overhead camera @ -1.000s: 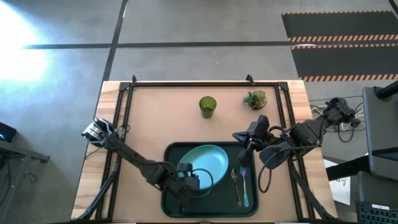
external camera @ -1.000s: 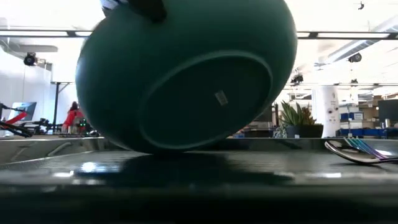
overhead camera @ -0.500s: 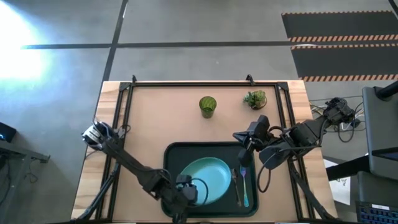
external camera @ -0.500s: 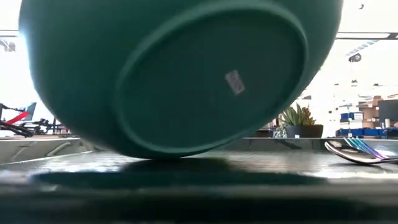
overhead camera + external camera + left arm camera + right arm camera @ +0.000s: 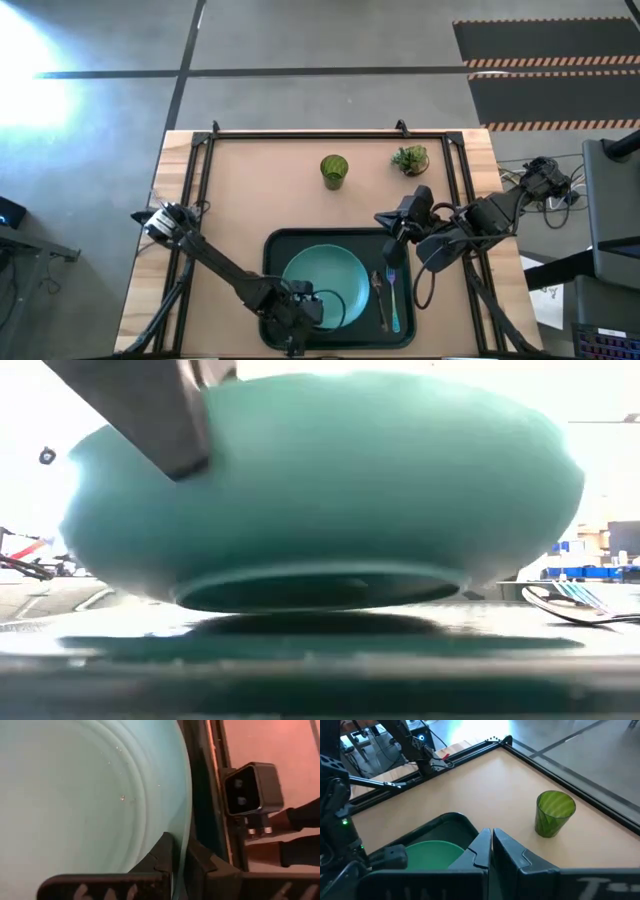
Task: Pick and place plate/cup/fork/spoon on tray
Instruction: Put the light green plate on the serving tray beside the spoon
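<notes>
Plate placement in hand. The plate (image 5: 322, 285) is held by its near rim in the left hand (image 5: 180, 862), whose fingers are pinched tight on the rim edge. The plate lies nearly level just over the tray (image 5: 280, 245) floor; from the low view, whether its foot ring touches the tray cannot be told. The fork (image 5: 393, 295) and the spoon (image 5: 379, 290) are seen on the tray's right part, just beside the plate. The cup (image 5: 334, 170) stands upright on the surface (image 5: 260, 190), well apart from the tray. The right hand (image 5: 491, 847) is fully closed, holding nothing, parked above the tray's far right corner.

Next, judged: plate lowered flat, rim released, then the cup fetched.
</notes>
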`<state>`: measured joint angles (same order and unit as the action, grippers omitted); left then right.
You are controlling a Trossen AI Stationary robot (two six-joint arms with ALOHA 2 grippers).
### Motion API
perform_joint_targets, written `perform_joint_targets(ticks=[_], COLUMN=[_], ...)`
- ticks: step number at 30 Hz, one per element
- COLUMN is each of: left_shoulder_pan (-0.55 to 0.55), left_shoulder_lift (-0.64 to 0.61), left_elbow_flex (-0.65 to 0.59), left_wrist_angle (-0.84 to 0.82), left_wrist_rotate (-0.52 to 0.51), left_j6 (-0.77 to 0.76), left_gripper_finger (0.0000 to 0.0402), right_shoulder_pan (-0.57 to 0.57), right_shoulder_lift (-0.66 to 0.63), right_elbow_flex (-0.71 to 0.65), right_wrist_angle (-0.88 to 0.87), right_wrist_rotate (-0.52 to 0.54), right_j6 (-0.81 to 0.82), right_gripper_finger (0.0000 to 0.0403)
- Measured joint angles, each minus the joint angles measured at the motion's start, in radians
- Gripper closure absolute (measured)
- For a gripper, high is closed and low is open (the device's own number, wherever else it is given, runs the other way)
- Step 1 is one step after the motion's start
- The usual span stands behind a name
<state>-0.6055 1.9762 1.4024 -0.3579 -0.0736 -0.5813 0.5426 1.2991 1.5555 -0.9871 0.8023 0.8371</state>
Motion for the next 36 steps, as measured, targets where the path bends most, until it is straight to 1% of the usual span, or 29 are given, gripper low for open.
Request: perform_joint_targets(ticks=[6,12,18,23,27,30,33,36], left_shoulder_pan=[0.037,0.056,0.053,0.034,0.028,0.027,0.024,0.02], left_shoulder_lift=[0.0,0.0,0.0,0.0,0.0,0.0,0.0,0.002], left_elbow_flex=[-0.002,-0.002,-0.008,-0.02,-0.021,-0.021,-0.021,-0.022], left_wrist_angle=[-0.033,-0.03,0.007,0.068,0.084,0.089,0.09,0.091], left_wrist_rotate=[-0.006,-0.006,0.011,0.057,0.067,0.093,0.108,0.131], left_j6=[0.066,0.092,0.071,0.04,0.018,0.012,0.009,-0.005], left_gripper_finger=[0.04,0.0401,0.0401,0.0401,0.0401,0.0401,0.0387,0.0355], right_shoulder_pan=[0.0,0.0,0.0,0.0,0.0,0.0,0.0,0.0], right_shoulder_lift=[0.0,0.0,0.0,0.0,0.0,0.0,0.0,0.0], right_elbow_flex=[0.0,0.0,0.0,0.0,0.0,0.0,0.0,0.0], right_wrist_angle=[0.0,0.0,0.001,0.0,0.0,0.0,0.0,0.0], right_wrist_rotate=[-0.002,-0.002,-0.002,-0.002,-0.001,0.001,0.001,0.001], right_j6=[0.0,0.001,0.001,0.0,0.0,-0.001,-0.002,-0.001], right_gripper_finger=[0.0394,0.0394,0.0394,0.0394,0.0394,0.0394,0.0394,0.0394])
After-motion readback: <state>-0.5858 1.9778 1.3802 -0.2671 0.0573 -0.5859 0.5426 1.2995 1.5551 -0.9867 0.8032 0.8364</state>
